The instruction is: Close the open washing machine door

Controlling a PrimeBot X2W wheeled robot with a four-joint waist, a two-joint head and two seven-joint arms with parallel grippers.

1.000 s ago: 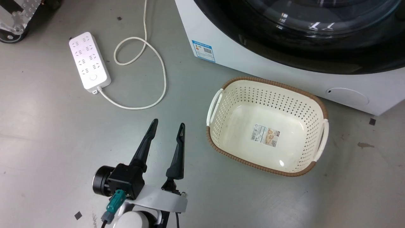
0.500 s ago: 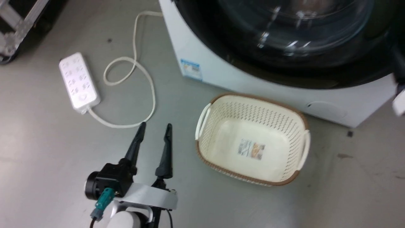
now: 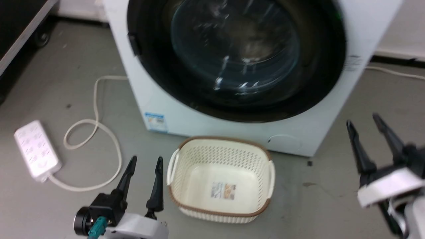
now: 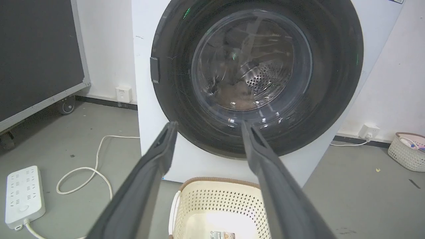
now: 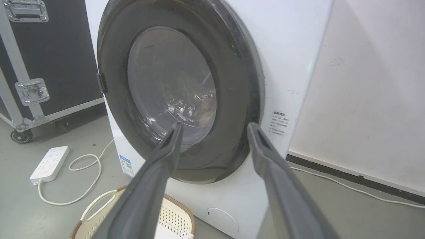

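The washing machine door (image 3: 232, 56) is a round black frame around a bulging glass window, and it lies flat against the white machine's front with no gap that I can see. It also faces me in the left wrist view (image 4: 332, 66) and the right wrist view (image 5: 116, 83). My left gripper (image 3: 146, 161) hangs open low over the floor, left of the basket and well short of the door. My right gripper (image 3: 362, 120) is open too, to the right of the machine's lower corner. Each wrist view looks between open fingers (image 4: 209, 124) (image 5: 215, 126) toward the door.
A cream perforated basket (image 3: 219, 139) stands empty on the floor just before the machine. A white power strip (image 3: 36, 152) with a looping cable (image 3: 96, 99) lies at the left. A black wheeled case (image 5: 49, 49) stands left of the machine, and another basket (image 4: 406, 151) by the right wall.
The head camera has tilted up, so more of the door now shows and the floor things sit lower in the view. My right gripper has come into view at the right. The left gripper stays open.
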